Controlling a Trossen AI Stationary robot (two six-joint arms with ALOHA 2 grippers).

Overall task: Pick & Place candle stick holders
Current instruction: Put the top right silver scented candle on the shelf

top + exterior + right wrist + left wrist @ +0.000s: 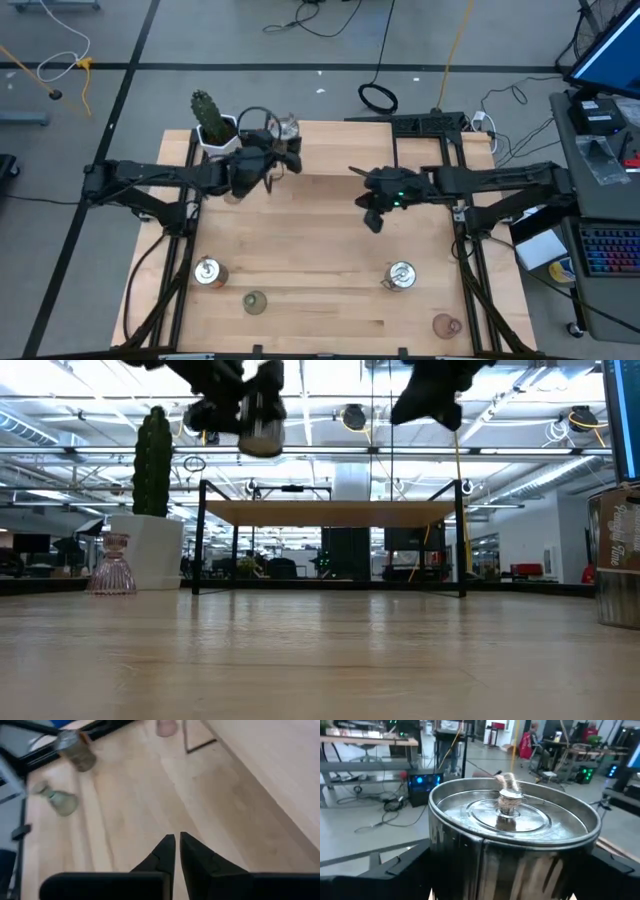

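Gripped in the left claw (500, 890) is a silvery holder (512, 837), filling the wrist view; the jaws stand wide around its round body, lifted well above the bench (320, 250) near the back left, close by the cactus (210, 118). From the low view it hangs level under the claw. To place it well, I'd lower it straight, keep it upright, and let go only once the base sits flat. Right claw (176, 851) hovers mid-bench, narrowed to almost nothing, empty. Two more silvery holders (207, 271) (401, 276) stand toward the front, with an olive glass one (255, 302) and a pink one (446, 324) nearer the front edge.
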